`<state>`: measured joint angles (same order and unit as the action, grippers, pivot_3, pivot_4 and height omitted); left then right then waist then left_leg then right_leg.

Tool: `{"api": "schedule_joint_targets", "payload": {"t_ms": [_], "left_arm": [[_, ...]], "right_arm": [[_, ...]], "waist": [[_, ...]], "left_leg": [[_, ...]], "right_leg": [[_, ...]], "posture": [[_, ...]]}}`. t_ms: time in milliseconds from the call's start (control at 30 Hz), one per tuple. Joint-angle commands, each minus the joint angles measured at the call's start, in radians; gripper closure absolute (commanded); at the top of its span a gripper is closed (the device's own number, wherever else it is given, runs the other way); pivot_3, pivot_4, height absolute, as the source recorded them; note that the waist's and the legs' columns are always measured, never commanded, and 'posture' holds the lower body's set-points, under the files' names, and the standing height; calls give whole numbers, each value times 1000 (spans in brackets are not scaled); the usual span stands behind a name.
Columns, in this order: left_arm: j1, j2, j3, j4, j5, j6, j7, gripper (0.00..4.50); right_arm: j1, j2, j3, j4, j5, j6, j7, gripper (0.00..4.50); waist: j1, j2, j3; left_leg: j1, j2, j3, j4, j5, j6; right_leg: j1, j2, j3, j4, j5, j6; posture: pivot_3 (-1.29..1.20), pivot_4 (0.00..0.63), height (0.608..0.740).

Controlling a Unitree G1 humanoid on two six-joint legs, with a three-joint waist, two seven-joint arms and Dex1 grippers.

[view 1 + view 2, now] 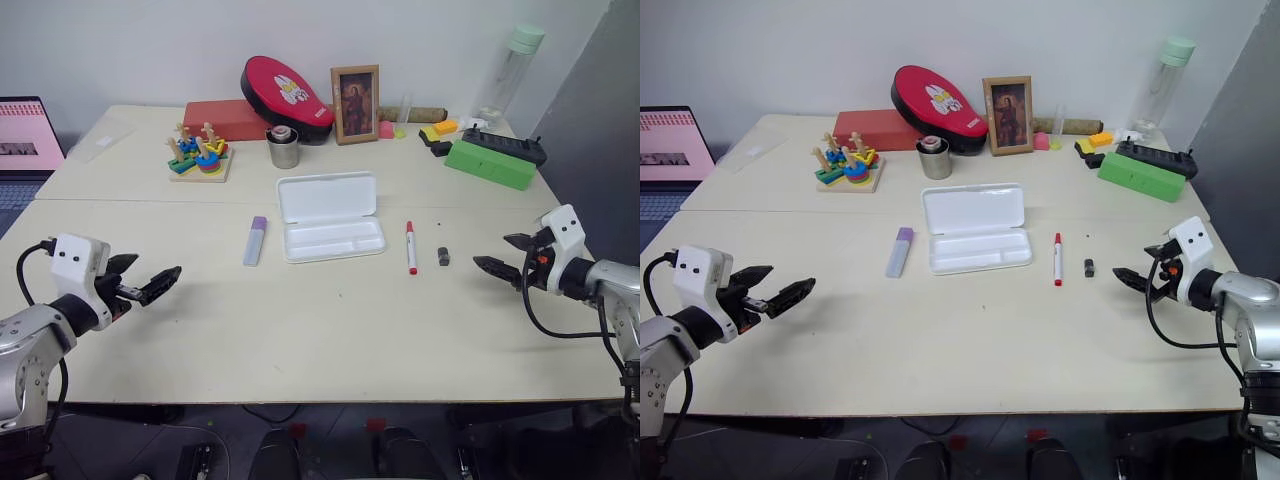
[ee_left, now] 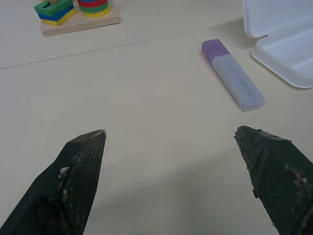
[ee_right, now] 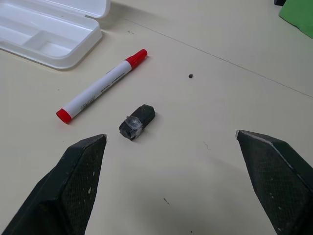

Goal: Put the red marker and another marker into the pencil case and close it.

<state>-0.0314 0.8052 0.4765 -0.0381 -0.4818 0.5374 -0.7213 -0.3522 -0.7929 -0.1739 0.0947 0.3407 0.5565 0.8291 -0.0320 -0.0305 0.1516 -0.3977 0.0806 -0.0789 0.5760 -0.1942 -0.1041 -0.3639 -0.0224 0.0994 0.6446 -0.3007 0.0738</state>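
Nearest, over the bare front of the table (image 1: 300, 340): left claw (image 1: 150, 283) and right claw (image 1: 503, 254), each spread wide and holding nothing. Mid-table, in a row from left to right: lavender highlighter (image 1: 255, 240), open white pencil case (image 1: 330, 217) with lid laid back and tray empty, red marker (image 1: 411, 247) just beside the case, small dark block (image 1: 443, 256) near the marker. Farther back: stacking toy (image 1: 198, 155), metal cup (image 1: 283, 147), red oval case (image 1: 286, 98), picture frame (image 1: 355, 104), green box (image 1: 490, 163).

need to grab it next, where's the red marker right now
In the left eye view the red marker lies on the table, right of the open pencil case, with a small dark block just to its right.
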Motion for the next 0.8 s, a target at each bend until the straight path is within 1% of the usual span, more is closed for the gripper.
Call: {"api": "schedule_joint_targets", "payload": {"t_ms": [33,333,467,633,800], "left_arm": [[-2,17,11,-12,4,-9,-9,0],[13,10,6,-24,8,2,-17,0],[10,6,-14,-31,11,5,-19,0],[26,9,4,-32,6,3,-16,0],[18,7,-7,-32,9,1,-13,0]], "right_arm": [[-6,-17,-22,-12,9,2,9,19],[-10,-13,-15,-15,7,5,10,19],[-23,-9,-7,-14,7,5,13,19],[-30,-5,-2,9,-3,-6,15,19],[-29,-4,-1,11,-4,-9,18,19]], "waist": [[0,0,0],[0,0,0],[0,0,0],[-1,0,0],[0,0,0]], "left_leg": [[0,0,0,0,0,0],[0,0,0,0,0,0],[0,0,0,0,0,0],[0,0,0,0,0,0],[0,0,0,0,0,0]], "right_leg": [[0,0,0,0,0,0],[0,0,0,0,0,0],[0,0,0,0,0,0],[0,0,0,0,0,0],[0,0,0,0,0,0]], "posture": [[0,150,740],[0,150,740],[0,150,740],[0,150,740],[0,150,740]]}}
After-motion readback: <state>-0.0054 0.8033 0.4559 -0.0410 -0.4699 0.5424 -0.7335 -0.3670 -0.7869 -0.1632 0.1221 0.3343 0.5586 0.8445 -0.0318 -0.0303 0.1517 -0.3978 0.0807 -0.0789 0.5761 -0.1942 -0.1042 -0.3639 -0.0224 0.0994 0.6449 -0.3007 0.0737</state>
